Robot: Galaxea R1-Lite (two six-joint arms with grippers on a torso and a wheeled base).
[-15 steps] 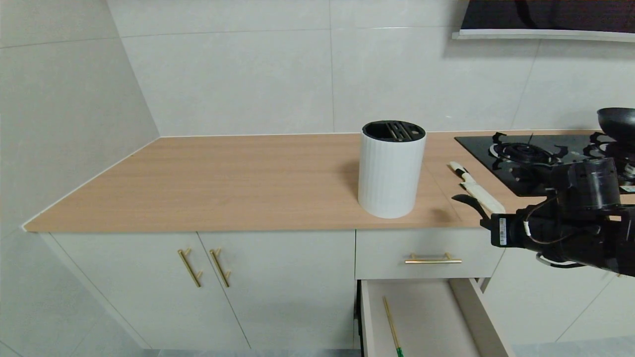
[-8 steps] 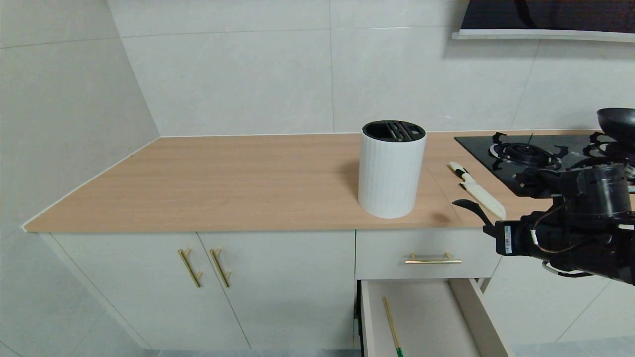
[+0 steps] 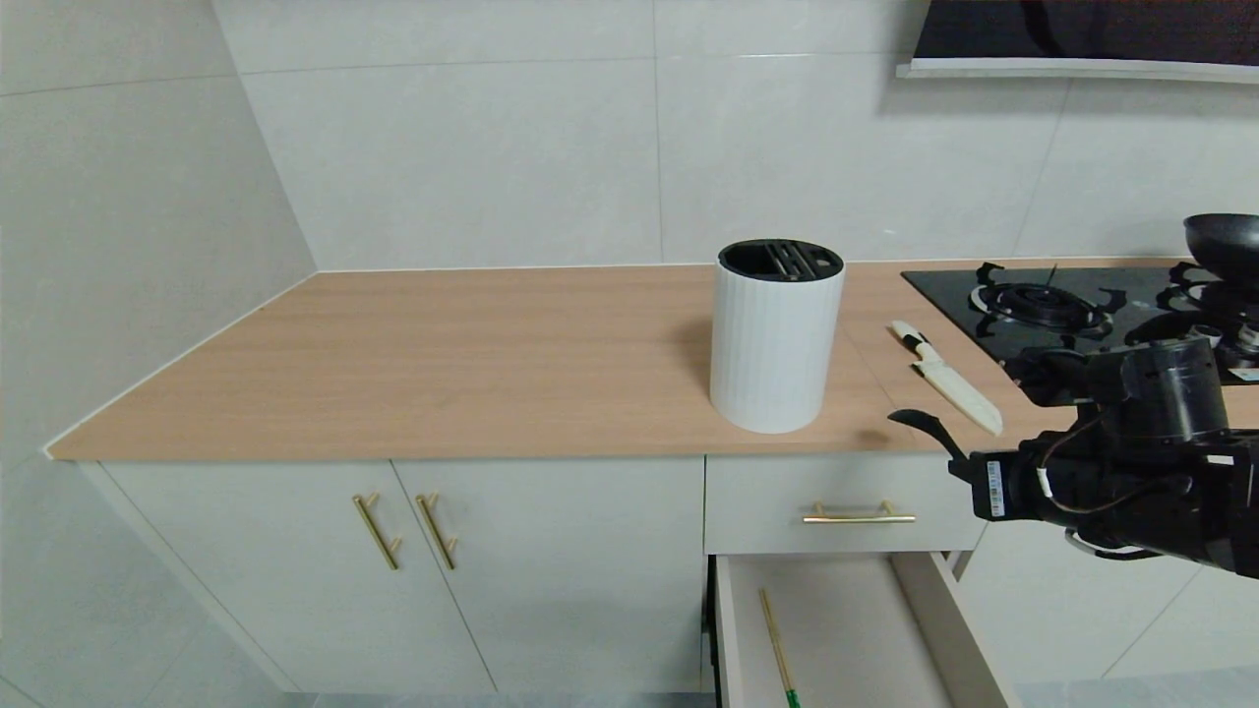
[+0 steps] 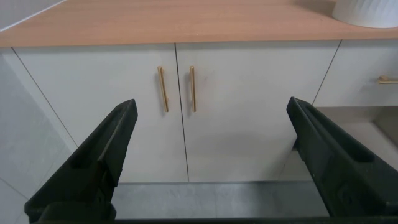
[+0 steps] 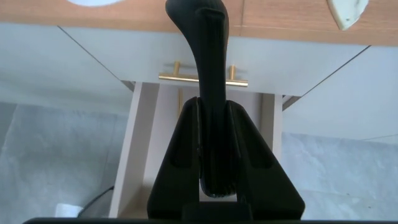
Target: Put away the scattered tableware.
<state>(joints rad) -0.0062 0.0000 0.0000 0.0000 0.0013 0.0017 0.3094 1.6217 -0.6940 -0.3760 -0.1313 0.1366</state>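
White holder (image 3: 776, 339): one, my landmark, upright on the worktop (image 3: 393, 364).
Knife (image 3: 944, 377): one, lying flat just right of the holder.
Chopsticks (image 3: 777, 644): thin sticks below the holder; I cannot tell whether one or two.
Drawers: two under the holder, a shut drawer (image 3: 757, 497) and an open drawer (image 3: 846, 629) beneath it.
Cupboard doors (image 3: 295, 570): two, below and left of the holder.
Gold handles (image 3: 858, 514): three, one on the shut drawer and one on each door.
Hob burners (image 3: 1043, 300): two in sight, right of the holder, beyond the knife.
Dark pan (image 3: 1223, 239): one, far right of the holder.
My claws: two, left claw (image 4: 211, 109) and right claw (image 3: 915, 421).
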